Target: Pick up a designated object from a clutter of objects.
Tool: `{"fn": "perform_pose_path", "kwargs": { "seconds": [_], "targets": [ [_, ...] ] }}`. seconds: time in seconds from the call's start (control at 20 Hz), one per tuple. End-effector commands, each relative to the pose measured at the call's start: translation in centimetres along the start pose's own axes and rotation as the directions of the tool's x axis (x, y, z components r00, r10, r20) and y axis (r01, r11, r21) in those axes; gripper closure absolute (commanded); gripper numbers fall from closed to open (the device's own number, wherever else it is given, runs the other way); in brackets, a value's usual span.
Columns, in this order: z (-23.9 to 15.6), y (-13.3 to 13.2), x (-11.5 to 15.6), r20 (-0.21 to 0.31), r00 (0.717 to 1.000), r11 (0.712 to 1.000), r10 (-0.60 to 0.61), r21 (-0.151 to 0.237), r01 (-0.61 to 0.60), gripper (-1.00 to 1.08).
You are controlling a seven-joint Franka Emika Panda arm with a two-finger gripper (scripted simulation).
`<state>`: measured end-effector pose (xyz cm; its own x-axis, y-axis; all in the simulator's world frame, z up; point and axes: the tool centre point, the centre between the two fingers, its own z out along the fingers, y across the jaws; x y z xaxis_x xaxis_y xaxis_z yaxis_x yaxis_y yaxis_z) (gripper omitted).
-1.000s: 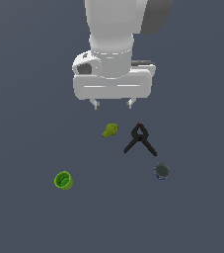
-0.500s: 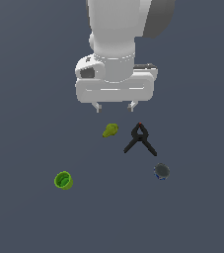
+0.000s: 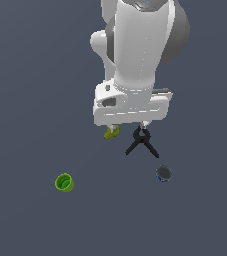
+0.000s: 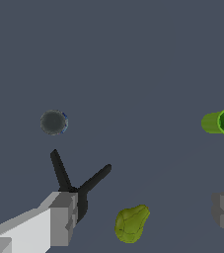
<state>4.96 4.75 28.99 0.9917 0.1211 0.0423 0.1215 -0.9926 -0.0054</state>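
The designated can, dark grey on top with a blue band, stands on the floor toward the exterior view's right; it also shows in the wrist view. My gripper is open and empty. It hangs above the yellow-green pear-shaped lump and the black A-shaped clamp, well short of the can. In the wrist view the fingers stand wide apart, with the lump between them and the clamp beside one finger. The bright green cup lies apart at the exterior view's left.
The four things lie spread on a plain dark grey floor. The green cup stands upright in the wrist view. The arm's white body hides the floor behind the gripper.
The gripper has come down and shifted toward the exterior view's right, so its fingers now overlap the lump and the clamp's top. The objects have not moved.
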Motion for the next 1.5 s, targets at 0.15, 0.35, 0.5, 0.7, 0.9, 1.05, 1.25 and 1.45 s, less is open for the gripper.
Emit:
{"fn": "perform_pose_path", "kwargs": {
  "seconds": [0.15,0.35,0.5,0.7,0.9,1.05,1.25,1.45],
  "targets": [
    [4.5,-3.4,2.6,0.012,0.996,0.996,-0.093,-0.008,0.093,-0.92],
    [8.2,-6.3,4.1,0.02,0.986,0.987,-0.163,-0.009,0.163,-0.92],
    [11.2,-8.5,5.0,0.025,0.976,0.976,-0.215,-0.008,0.216,-0.92],
    [15.1,-11.5,5.8,0.032,0.959,0.96,-0.281,-0.004,0.281,-0.92],
    [18.3,-14.0,6.1,0.036,0.943,0.943,-0.332,0.001,0.332,-0.92],
    [20.2,-15.5,6.1,0.038,0.932,0.933,-0.361,0.005,0.361,-0.92],
    [22.0,-16.8,6.0,0.04,0.921,0.922,-0.387,0.01,0.387,-0.92],
    [22.9,-17.4,6.0,0.041,0.916,0.917,-0.4,0.012,0.4,-0.92]
  ]
}}
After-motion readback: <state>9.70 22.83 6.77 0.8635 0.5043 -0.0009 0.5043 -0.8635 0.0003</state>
